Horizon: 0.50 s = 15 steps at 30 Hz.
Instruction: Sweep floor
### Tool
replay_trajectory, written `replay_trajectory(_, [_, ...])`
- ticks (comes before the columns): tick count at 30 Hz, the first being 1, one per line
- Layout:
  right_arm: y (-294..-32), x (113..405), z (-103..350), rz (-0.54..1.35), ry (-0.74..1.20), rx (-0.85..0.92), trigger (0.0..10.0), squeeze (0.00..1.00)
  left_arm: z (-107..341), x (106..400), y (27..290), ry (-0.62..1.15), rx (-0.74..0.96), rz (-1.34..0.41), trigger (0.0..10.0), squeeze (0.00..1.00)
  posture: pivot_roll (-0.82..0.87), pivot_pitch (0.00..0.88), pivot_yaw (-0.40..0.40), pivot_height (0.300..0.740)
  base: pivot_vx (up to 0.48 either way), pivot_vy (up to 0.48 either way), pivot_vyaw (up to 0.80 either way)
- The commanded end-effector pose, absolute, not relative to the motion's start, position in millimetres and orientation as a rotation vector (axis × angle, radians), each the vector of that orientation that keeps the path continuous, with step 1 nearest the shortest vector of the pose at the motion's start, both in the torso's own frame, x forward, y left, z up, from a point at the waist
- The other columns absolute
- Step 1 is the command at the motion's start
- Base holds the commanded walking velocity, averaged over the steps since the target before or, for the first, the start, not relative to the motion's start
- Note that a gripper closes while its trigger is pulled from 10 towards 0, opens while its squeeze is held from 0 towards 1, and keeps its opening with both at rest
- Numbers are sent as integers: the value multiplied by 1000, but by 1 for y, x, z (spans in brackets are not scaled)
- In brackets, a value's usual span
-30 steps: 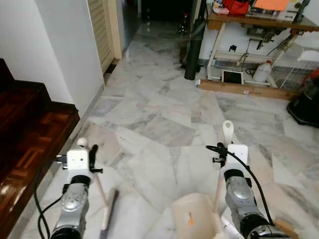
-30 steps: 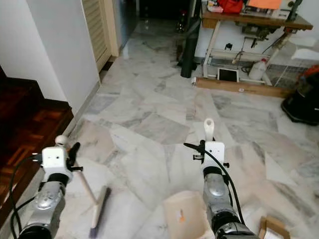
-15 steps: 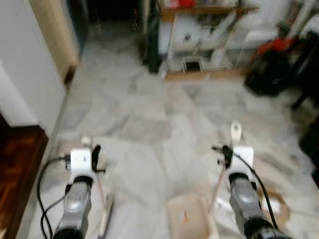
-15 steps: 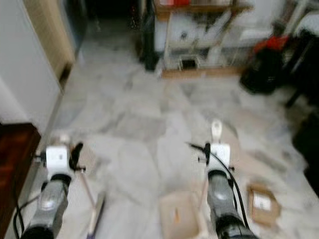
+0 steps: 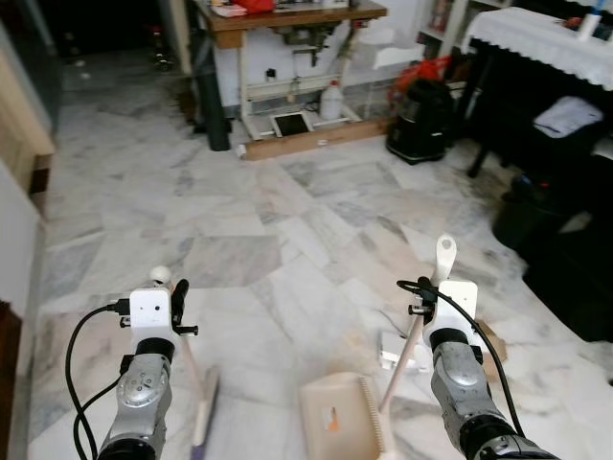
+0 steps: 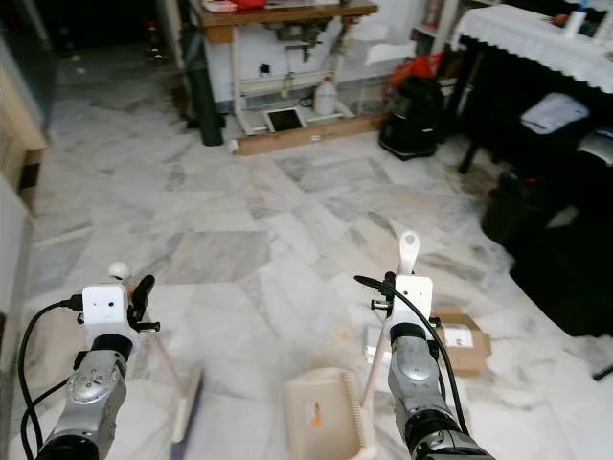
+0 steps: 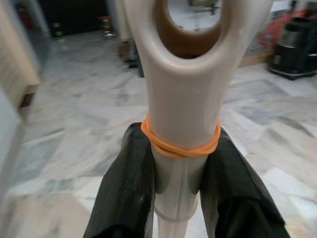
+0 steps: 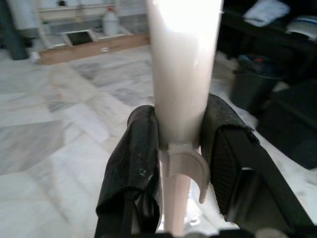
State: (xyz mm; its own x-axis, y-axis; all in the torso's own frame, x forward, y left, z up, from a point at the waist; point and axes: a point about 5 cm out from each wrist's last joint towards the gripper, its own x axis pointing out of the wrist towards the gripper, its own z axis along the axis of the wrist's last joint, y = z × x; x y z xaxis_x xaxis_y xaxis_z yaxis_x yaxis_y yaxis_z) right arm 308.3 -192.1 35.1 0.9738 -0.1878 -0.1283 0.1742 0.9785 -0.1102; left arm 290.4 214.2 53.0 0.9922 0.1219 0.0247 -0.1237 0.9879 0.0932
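A wooden workbench point(image 5: 287, 19) stands far ahead (white jug point(image 5: 331, 100) beneath), black vacuum point(image 5: 421, 120) beside it.

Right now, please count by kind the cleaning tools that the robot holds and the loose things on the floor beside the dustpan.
broom, held by the left gripper: 1
dustpan, held by the right gripper: 1
cardboard box: 1
flat white piece: 1
Total: 4

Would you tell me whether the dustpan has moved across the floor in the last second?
Yes: the cardboard box, earlier level with the dustpan, now lies ahead of it, so the dustpan has swung to the right.
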Motion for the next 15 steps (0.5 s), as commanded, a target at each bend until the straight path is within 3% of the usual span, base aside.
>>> replay_trajectory(1, [-195,314,44,-193,101,-105,10000,0,59,294,216,-42,109,122,10000,0,37,0,-1,740,0,480,-719])
replay_trajectory(7, [-194,315,45,-188,90,-106,10000,0,59,295,216,-44,108,120,10000,0,38,0,-2,740,0,472,-590])
replay_trajectory(12, [-194,315,46,-191,86,-102,10000,0,59,295,216,-44,107,121,10000,0,38,0,-1,740,0,459,0])
replay_trajectory(15, [-195,315,46,-194,94,-104,10000,0,60,295,216,-45,107,123,10000,0,39,0,-2,740,0,458,-475])
